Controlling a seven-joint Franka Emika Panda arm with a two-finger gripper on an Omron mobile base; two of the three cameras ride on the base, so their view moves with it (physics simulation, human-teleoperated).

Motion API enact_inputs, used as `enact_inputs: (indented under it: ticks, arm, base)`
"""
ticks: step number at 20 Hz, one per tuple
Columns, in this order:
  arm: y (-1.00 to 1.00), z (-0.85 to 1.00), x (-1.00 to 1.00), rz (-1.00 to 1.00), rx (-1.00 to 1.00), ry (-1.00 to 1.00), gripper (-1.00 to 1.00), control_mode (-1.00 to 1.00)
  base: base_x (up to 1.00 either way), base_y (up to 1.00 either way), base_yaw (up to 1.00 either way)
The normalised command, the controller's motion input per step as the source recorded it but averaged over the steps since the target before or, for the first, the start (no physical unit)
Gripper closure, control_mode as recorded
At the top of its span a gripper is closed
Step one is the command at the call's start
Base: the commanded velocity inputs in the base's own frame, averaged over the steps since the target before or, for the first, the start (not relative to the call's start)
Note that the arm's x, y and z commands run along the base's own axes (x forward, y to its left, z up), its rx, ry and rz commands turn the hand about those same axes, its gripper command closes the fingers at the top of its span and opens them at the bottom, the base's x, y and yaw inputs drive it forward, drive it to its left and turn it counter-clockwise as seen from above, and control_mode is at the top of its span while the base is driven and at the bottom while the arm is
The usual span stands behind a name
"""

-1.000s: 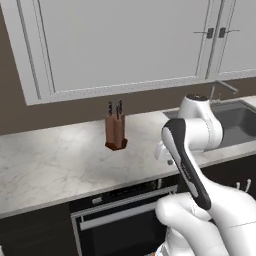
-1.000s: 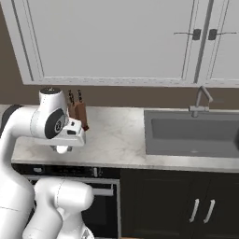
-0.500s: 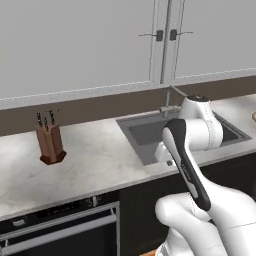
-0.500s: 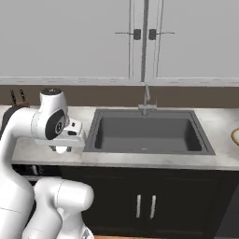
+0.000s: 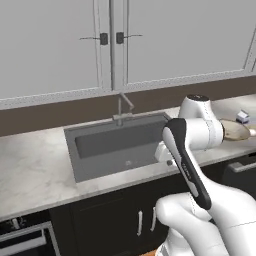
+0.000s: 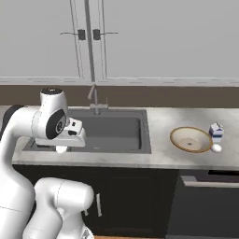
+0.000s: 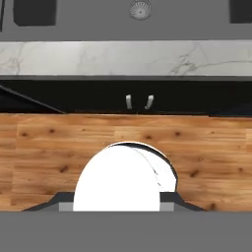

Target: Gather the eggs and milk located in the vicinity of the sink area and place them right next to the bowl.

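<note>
Fingers [image 7: 179, 199]: closed on the held egg [image 7: 123, 179], one dark tip at each side of the shell; narrow gap, set by the egg's width.
Gripper [image 6: 62, 146]: pointing down, tucked close to the arm's own body, in front of the middle of the sink [image 6: 112, 133].
Held egg, place: off the near edge of the counter [image 6: 158, 125], above the wooden floor [image 7: 49, 142] and in front of the dark cabinet doors [image 7: 138, 101]; probably kept low and close for steady carrying.
Bowl [image 6: 172, 136]: on the counter to the right of the sink, well apart from the gripper.
Milk [image 6: 215, 132]: upright, just beside the bowl's right rim; looks already delivered.
Second egg [image 6: 216, 148]: on the counter by the bowl, just in front of the milk.
Step in hand, by judgement: carrying the held egg rightward toward the bowl.
Risk: round smooth shell, light pinch; likely to slip or roll at release.
</note>
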Motion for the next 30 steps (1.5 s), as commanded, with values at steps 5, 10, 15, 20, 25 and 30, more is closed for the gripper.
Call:
enact_inputs:
  ticks: [5, 10, 15, 20, 25, 30]
  arm:
    - [0.00, 0.00, 0.00, 0.00, 0.00, 0.00, 1.00, 1.00]
    - [0.00, 0.00, 0.00, 0.00, 0.00, 0.00, 1.00, 1.00]
    - [0.00, 0.00, 0.00, 0.00, 0.00, 0.00, 1.00, 1.00]
    - [0.00, 0.00, 0.00, 0.00, 0.00, 0.00, 1.00, 1.00]
    - [0.00, 0.00, 0.00, 0.00, 0.00, 0.00, 1.00, 1.00]
    - [0.00, 0.00, 0.00, 0.00, 0.00, 0.00, 1.00, 1.00]
  base:
    - [0.42, -1.00, 0.00]
    - [0.48, -1.00, 0.00]
    - [0.16, -0.79, -0.18]
    - [0.25, -0.61, -0.22]
    - [0.41, -0.13, 0.04]
    - [-0.30, 0.21, 0.19]
